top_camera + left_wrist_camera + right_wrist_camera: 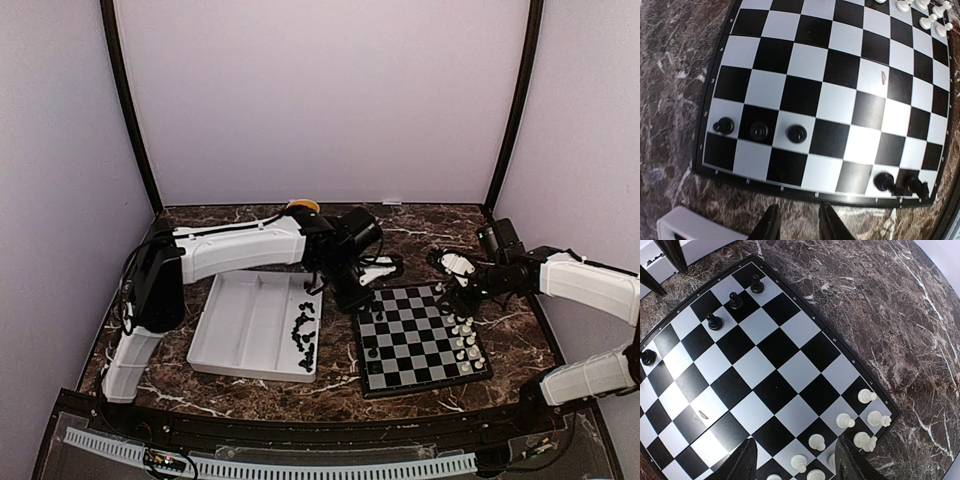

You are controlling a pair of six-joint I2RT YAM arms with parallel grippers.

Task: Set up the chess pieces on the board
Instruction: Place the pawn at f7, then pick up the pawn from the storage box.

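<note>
Left gripper hung empty, fingers slightly parted, board just ahead; next drop likely needed upright, square-centred, beside black pawns ahead-left.

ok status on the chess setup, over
Left end effector parted, empty; right end effector wide, empty. Black-and-silver checked chessboard: few glossy black plastic chessmen placed, white plastic chessmen along one side. More black chessmen in white plastic tray. Nothing blocking.

My light was soft and even, shadows faint. Glare whitened the board under my left wrist camera, and its edges bowed.
</note>
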